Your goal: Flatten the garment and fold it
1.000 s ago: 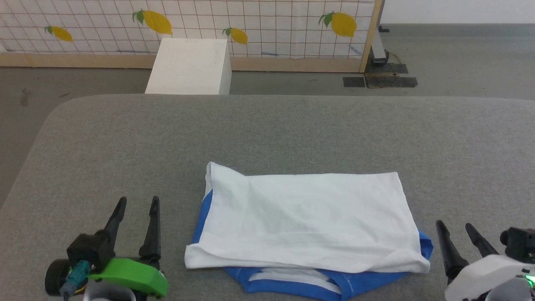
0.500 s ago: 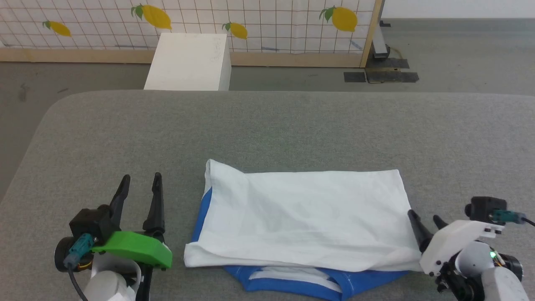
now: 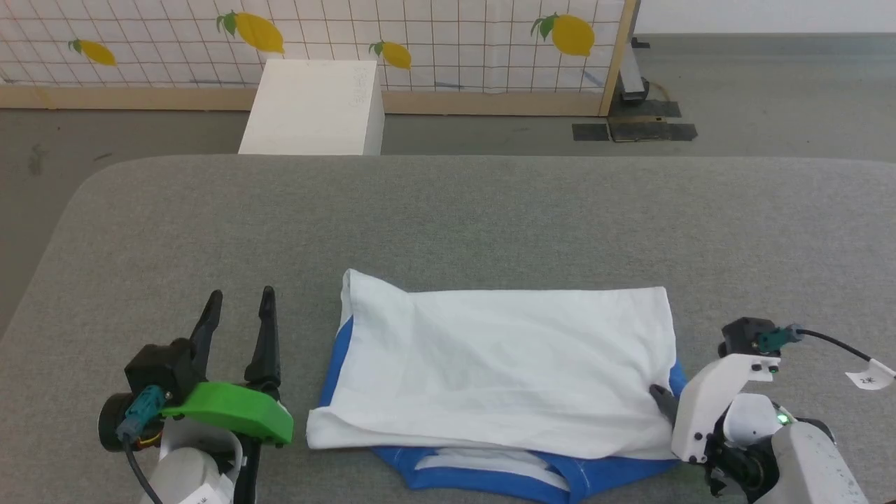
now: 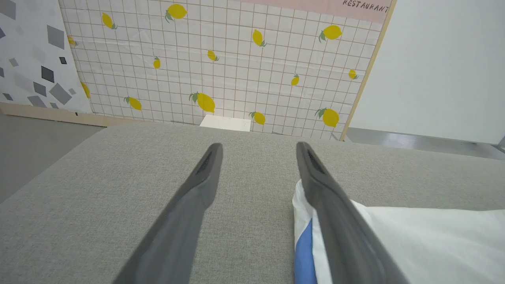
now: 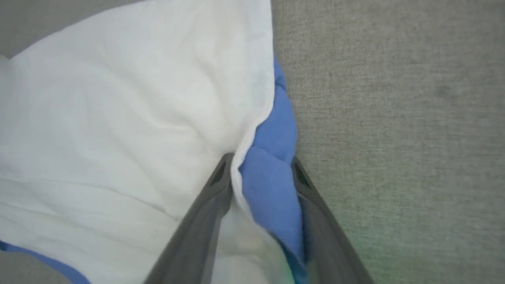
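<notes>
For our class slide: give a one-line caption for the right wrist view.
Closing right gripper straddles the shirt at its blue-and-white edge on the grey surface.

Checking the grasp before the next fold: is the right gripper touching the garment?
Touching. The right wrist view shows the blue-and-white edge of the garment lying between the closing jaws of the right gripper, against both of them.

Bright, even light, soft shadows; right tool blurs toward the bottom edge
</notes>
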### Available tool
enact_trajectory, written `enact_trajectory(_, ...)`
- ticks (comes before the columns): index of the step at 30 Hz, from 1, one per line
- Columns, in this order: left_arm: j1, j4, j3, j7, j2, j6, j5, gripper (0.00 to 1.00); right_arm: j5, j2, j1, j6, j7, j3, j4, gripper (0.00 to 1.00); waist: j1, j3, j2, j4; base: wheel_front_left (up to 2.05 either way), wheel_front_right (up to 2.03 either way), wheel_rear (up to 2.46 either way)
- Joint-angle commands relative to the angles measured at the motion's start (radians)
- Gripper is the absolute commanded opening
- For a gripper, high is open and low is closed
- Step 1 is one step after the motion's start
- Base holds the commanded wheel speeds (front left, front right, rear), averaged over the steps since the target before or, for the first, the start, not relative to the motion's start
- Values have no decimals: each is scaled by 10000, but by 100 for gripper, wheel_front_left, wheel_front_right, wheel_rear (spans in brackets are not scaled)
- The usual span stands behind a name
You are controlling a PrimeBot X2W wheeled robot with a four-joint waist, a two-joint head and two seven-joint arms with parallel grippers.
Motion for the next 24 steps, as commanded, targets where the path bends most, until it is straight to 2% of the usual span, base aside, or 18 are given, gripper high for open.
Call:
enact_trajectory(1, -107, 26, 91, -45, -76, -81, 178, 100, -25, 100, 169, -13, 79, 94, 73, 0, 0, -22, 0, -11, 0, 0, 0)
enact_trajectory(7, -65, -86, 364, -45, -253, -194, 446, 100, -560, 100, 254, -13, -768, -523, -686, 0, 0, -71, 0, -19, 0, 0, 0)
enact_trajectory(12, -68, -132, 505, -45, -378, -314, 605, 100, -1523, 100, 463, -13, -1152, -1826, -1382, 0, 0, -61, 0, -18, 0, 0, 0)
enact_trajectory(18, -59, -111, 516, -45, -486, -448, 720, 100, -2894, 100, 930, -13, -988, -3290, -2193, 0, 0, 25, 0, -13, 0, 0, 0)
enact_trajectory(22, -55, -106, 625, -45, -517, -489, 783, 100, -3310, 101, 1116, -13, -913, -3553, -2886, 0, 0, 68, 0, -65, 0, 0, 0)
enact_trajectory(24, -61, -109, 715, -45, -550, -525, 826, 100, -3307, 101, 1208, -13, -653, -3041, -3719, 0, 0, 116, 0, -136, 0, 0, 0)
